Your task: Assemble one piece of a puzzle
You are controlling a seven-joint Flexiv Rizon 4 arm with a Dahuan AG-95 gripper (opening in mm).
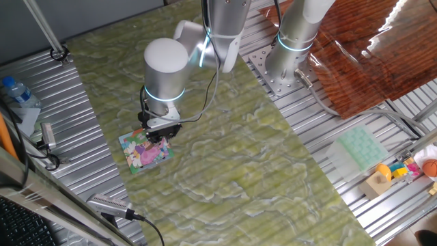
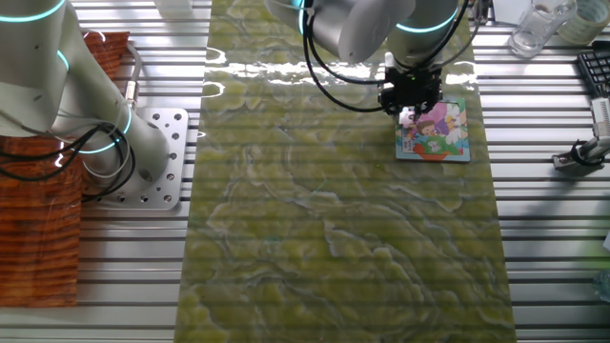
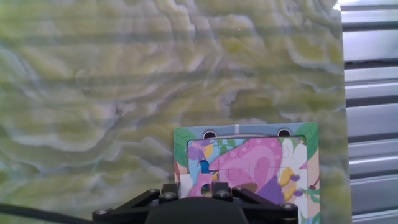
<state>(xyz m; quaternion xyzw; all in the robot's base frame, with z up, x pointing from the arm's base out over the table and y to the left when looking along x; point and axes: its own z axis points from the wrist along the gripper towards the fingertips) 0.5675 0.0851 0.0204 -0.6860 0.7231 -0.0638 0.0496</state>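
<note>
The puzzle (image 1: 145, 152) is a small square board with a teal border and a pink cartoon picture, lying flat on the green mat. It also shows in the other fixed view as the puzzle (image 2: 440, 133) and in the hand view as the puzzle (image 3: 261, 163). My gripper (image 1: 158, 137) stands straight over its edge, fingers pointing down. The piece (image 2: 408, 117), a tiny pink-and-white bit, sits at the tips of the gripper (image 2: 410, 107). In the hand view the gripper (image 3: 196, 186) has its jaws close together, with the pale piece (image 3: 186, 185) between them just above the board.
A second arm's base (image 1: 293, 48) stands on a bolted plate at the mat's far side. A pale green tray (image 1: 360, 147) and small toys (image 1: 403, 171) lie on the slatted table. A water bottle (image 1: 17, 92) is at the left edge.
</note>
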